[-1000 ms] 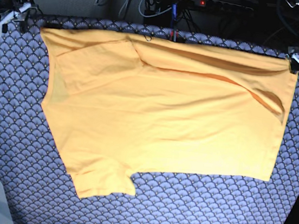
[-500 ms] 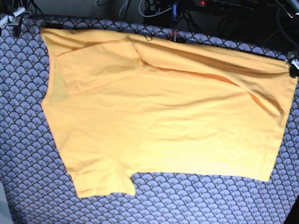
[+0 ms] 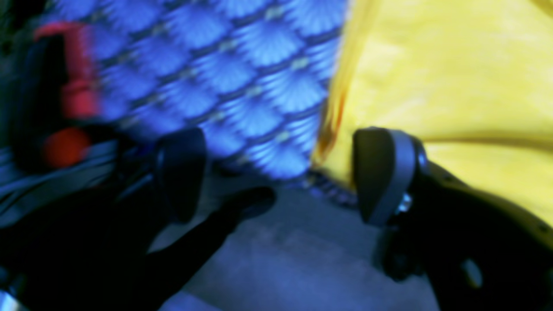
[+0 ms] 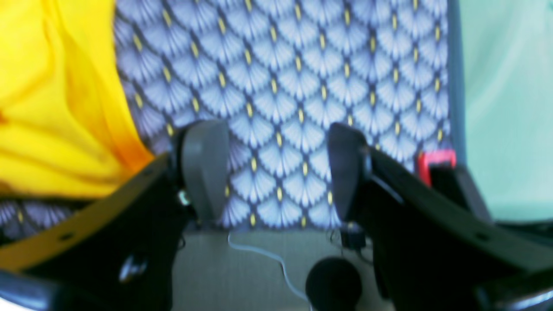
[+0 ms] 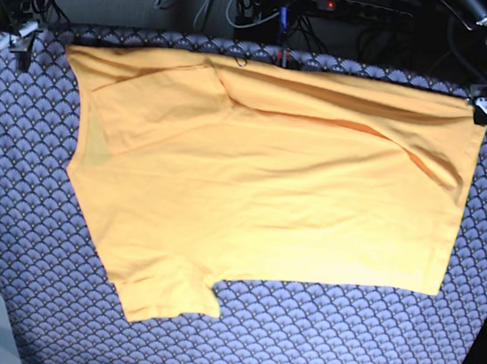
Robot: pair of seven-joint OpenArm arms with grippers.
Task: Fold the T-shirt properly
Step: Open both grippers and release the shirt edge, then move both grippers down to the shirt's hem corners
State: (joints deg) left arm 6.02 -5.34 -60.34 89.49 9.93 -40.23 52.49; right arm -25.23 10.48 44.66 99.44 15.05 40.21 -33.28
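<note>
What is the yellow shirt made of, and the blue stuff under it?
The T-shirt looks like soft, thin, matte cloth: it lies limp, with loose folds near its top edge. The table cloth underneath seems to be printed fabric too, blue-grey with a repeating scale pattern, though its exact material is unclear.

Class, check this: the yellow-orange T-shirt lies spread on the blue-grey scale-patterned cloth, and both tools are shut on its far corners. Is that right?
Not quite. The T-shirt does lie spread on the patterned cloth, but both wrist views show the left tool and right tool open, holding nothing.
</note>
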